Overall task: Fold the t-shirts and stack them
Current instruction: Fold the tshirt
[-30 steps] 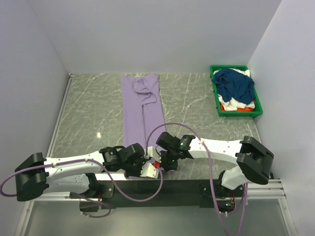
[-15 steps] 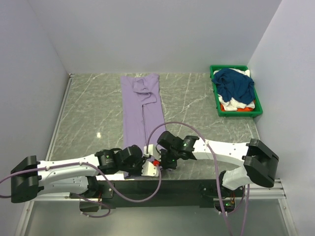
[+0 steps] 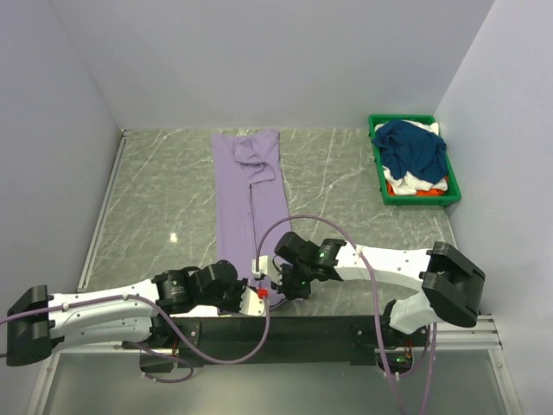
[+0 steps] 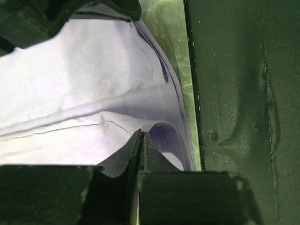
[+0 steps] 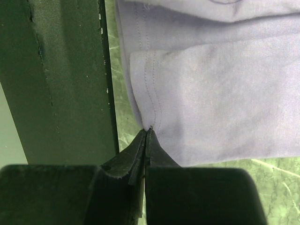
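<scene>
The lavender t-shirt [image 3: 249, 194] lies as a long narrow strip running from the far side of the table toward me. My left gripper [image 3: 256, 285] and right gripper [image 3: 278, 278] sit close together at its near end. In the left wrist view the gripper [image 4: 141, 134] is shut on a fold of the lavender t-shirt [image 4: 70, 84] near the table's front edge. In the right wrist view the gripper [image 5: 146, 131] is shut on the stitched hem of the lavender t-shirt [image 5: 215, 93]. The navy t-shirt [image 3: 415, 149] lies on white and orange garments [image 3: 406, 185] in the bin.
A green plastic bin [image 3: 378, 173] stands at the far right against the wall. White walls close the table on the left, back and right. A dark rail [image 4: 234, 93] runs along the table's front edge beside the shirt's near end.
My left arm has drawn back to the left, its elbow lower in the view. Both grippers stay at the shirt's near end. The shirt on the table looks unmoved.
</scene>
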`<state>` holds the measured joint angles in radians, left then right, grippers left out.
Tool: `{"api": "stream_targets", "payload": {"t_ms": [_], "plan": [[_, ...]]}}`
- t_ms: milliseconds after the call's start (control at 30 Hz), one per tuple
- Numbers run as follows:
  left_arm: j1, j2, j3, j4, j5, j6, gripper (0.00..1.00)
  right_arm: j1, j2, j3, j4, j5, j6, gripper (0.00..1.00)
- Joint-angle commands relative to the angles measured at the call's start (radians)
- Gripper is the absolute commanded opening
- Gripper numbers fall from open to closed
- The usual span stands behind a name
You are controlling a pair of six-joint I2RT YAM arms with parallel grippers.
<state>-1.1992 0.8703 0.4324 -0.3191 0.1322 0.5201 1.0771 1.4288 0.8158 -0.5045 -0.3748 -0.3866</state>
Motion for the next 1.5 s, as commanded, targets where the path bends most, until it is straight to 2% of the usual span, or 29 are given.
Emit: {"api": "stream_targets", "payload": {"t_ms": [0,100,133,167,200,300,367,400,467,600,700,833,1067,1467], "plan": [[-0.007,-0.045,-0.007,0.021,0.016,0.03,0.05,0.001,-0.01,0.002,0.003,0.011,0.006,0.0],[-0.007,-0.009,0.012,0.051,0.027,0.018,0.04,0.001,0.012,0.019,-0.005,0.01,0.009,0.0],[-0.007,0.004,0.032,0.054,0.041,0.015,0.07,0.0,0.016,0.02,-0.005,0.01,0.009,0.0],[-0.007,0.022,0.04,0.054,0.047,0.011,0.12,0.001,0.015,0.02,-0.002,0.01,0.012,0.0],[-0.007,0.022,0.045,0.051,0.049,0.008,0.26,0.001,0.013,0.02,-0.002,0.011,0.011,0.0],[-0.007,-0.023,0.039,0.011,0.052,0.023,0.53,0.001,0.002,0.011,-0.002,0.019,0.011,0.0],[-0.007,-0.083,0.009,-0.02,0.04,0.034,0.58,0.001,-0.002,0.008,0.001,0.019,0.012,0.0],[-0.007,-0.103,0.002,-0.047,0.038,0.041,0.63,0.001,-0.008,0.003,0.003,0.017,0.012,0.0],[-0.007,-0.135,0.003,-0.058,0.055,0.049,0.63,0.0,-0.008,0.003,0.007,0.019,0.014,0.0],[-0.007,-0.079,0.057,-0.184,0.098,0.124,0.48,0.0,-0.002,0.019,0.0,0.019,0.011,0.0],[-0.007,-0.039,0.062,-0.262,0.119,0.176,0.45,-0.003,-0.002,0.019,0.004,0.022,0.012,0.0],[-0.007,-0.004,0.059,-0.256,0.098,0.162,0.5,-0.003,0.009,0.022,0.009,0.011,0.023,0.0],[-0.007,0.072,0.052,-0.199,0.089,0.141,0.51,-0.025,0.019,0.032,-0.005,-0.004,0.022,0.0],[-0.01,0.174,0.026,-0.136,0.055,0.146,0.43,-0.069,0.038,0.055,-0.017,-0.049,0.015,0.0]]}}
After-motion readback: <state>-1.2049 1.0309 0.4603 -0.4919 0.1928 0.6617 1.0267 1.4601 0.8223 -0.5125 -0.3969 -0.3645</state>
